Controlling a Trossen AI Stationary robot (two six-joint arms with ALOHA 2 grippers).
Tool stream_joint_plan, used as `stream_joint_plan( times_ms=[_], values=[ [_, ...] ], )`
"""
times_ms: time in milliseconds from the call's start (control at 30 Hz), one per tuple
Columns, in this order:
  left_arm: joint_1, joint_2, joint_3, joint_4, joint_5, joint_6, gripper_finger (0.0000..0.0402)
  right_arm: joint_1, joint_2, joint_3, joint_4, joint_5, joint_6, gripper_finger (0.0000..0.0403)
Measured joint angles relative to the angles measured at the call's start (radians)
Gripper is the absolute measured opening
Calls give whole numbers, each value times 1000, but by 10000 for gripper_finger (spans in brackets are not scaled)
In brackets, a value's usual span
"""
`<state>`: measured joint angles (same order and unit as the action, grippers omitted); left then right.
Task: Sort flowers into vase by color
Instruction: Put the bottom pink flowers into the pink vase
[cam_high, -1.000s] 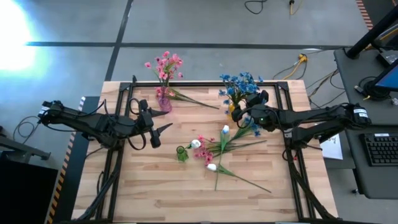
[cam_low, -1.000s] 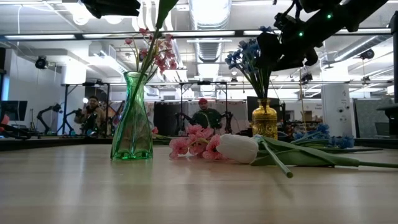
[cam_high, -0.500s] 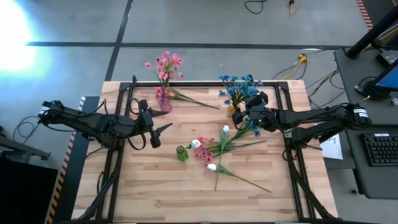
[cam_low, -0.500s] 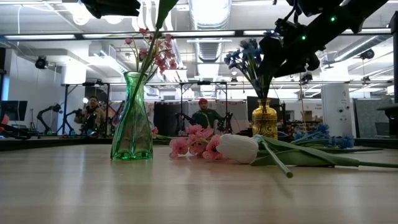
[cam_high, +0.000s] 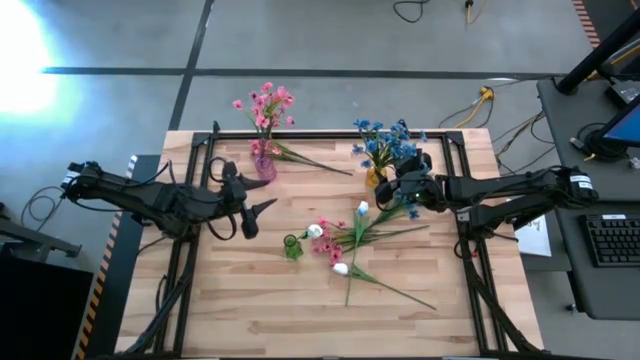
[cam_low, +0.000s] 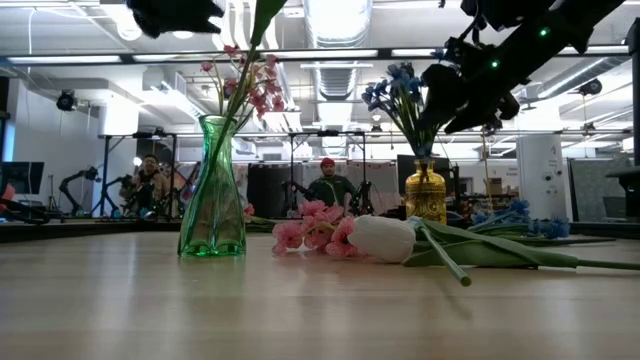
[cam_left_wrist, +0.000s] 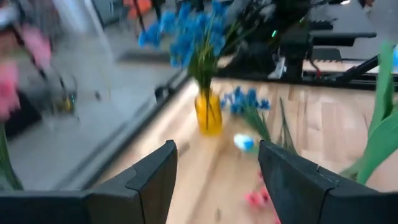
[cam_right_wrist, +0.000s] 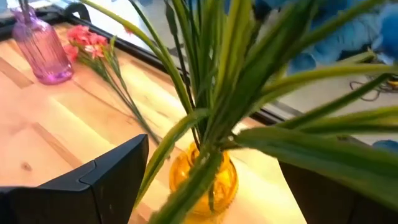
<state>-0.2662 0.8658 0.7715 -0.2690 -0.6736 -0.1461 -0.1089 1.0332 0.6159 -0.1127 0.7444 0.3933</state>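
Blue flowers (cam_high: 385, 138) stand in a yellow vase (cam_right_wrist: 205, 177). My right gripper (cam_high: 390, 186) is open beside this bunch, above the vase, with the green stems (cam_right_wrist: 205, 93) rising between its wide-spread fingers. Pink flowers (cam_high: 264, 104) stand in a purple vase (cam_high: 264, 166), and one pink sprig (cam_high: 310, 158) lies beside it. A green vase (cam_low: 212, 190) holds one stem. White, pink and blue flowers (cam_high: 345, 240) lie in a heap at the table's middle. My left gripper (cam_high: 260, 215) hangs open left of the heap, holding nothing.
A black frame rail (cam_high: 330, 133) runs along the table's far side and down both sides. Loose blue sprigs (cam_high: 408, 210) lie just near of the yellow vase. Bare wood (cam_high: 270, 310) stretches along the near side. People sit in the room beyond (cam_low: 330, 185).
My right gripper has tipped further downward and sunk a little beside the blue bunch, staying open. My left gripper has rolled slightly on the spot. The flowers and vases have kept their places.
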Motion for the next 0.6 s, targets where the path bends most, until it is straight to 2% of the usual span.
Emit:
stream_joint_plan(
  times_ms=[167,267,433,600],
  values=[
    [0,0,0,-221,0,-303,211,0,-13,0,-6,-40,6,343],
    [0,0,0,-316,1,-430,211,0,-31,0,-15,-46,3,342],
    [0,0,0,-347,2,-477,211,0,-64,29,-82,-74,24,339],
    [0,0,0,-345,1,-478,211,0,-76,77,-133,-151,44,332]
  ],
)
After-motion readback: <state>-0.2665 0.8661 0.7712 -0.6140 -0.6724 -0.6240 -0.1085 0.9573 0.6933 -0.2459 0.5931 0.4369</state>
